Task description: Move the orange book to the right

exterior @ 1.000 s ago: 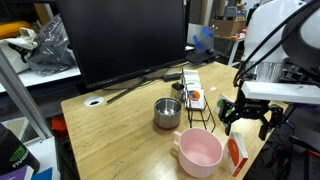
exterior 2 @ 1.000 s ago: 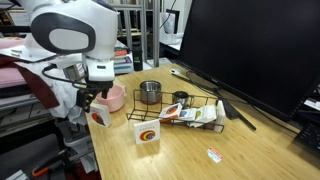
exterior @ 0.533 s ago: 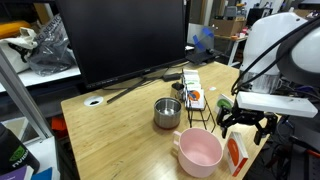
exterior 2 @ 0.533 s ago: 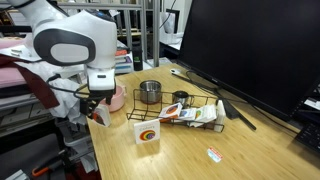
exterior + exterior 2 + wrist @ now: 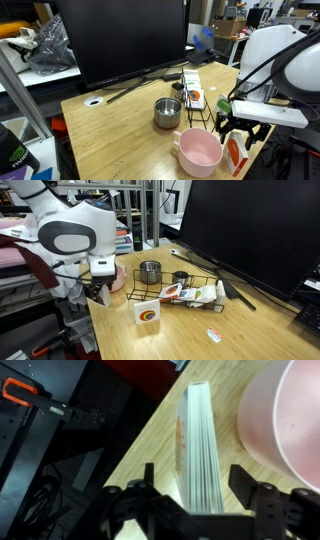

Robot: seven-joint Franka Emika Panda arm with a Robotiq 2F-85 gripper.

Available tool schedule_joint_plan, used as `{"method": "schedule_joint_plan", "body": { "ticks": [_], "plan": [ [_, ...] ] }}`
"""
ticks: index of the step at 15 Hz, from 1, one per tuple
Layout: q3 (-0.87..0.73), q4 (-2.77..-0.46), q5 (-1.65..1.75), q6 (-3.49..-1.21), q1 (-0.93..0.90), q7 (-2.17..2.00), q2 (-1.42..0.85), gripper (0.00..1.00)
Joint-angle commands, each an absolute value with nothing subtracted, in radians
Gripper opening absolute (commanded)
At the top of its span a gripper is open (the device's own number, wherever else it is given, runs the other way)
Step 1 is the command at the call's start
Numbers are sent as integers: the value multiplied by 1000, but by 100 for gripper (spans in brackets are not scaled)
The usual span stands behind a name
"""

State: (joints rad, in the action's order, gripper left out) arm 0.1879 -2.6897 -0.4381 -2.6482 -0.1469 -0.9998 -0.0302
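In the wrist view, an orange-handled clamp (image 5: 14, 392) sits far left on dark framework beyond the table (image 5: 148, 442) edge. Right of that bare strip of wood stands the orange book (image 5: 203, 452), seen from above on its edge. It shows a thin orange-red cover along its left side and a thick band of white page edges beside it. Faint marks show on the cover, too blurred to read. Just right of the book is the curved rim of the pink bowl (image 5: 285, 410); whether the two touch cannot be told.

The pincer (image 5: 195, 485) is spread wide. One dark finger is on each side of the book's near end, with a gap showing on both sides, so it holds nothing.

In an exterior view, from left to right, there is a metal cup (image 5: 167, 112), then a wire rack (image 5: 198, 108) holding a few booklets. Next comes the pink bowl (image 5: 200, 150), and then the pincer (image 5: 240, 128) hanging low over the table's right edge. The orange book (image 5: 237, 156) stands upright under it, close beside the bowl, with a white panel on its face.

In an exterior view, the pincer (image 5: 97, 290) is at the left by the bowl (image 5: 117, 278). Further right stands a white booklet (image 5: 148, 313) with a round many-coloured spot; its print is too small to read.
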Motion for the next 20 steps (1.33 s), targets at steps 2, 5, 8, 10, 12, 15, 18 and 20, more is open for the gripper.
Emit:
{"method": "schedule_joint_plan", "body": {
  "ticks": [2, 5, 8, 10, 12, 15, 18, 20],
  "plan": [
    [182, -2693, -460, -2692, -157, -1012, -40, 40],
    [183, -2696, -493, -2658, -155, -995, -16, 19],
    [179, -2700, -514, -2620, -151, -994, 8, 1],
    [179, -2705, -519, -2594, -151, -991, 23, 3],
    [176, -2717, -506, -2552, -150, -992, 53, 4],
    [169, -2748, -473, -2472, -145, -1007, 121, 4],
    [156, -2785, -482, -2436, -140, -986, 219, 4],
    [136, -2802, -518, -2437, -146, -927, 289, 4]
  ]
}}
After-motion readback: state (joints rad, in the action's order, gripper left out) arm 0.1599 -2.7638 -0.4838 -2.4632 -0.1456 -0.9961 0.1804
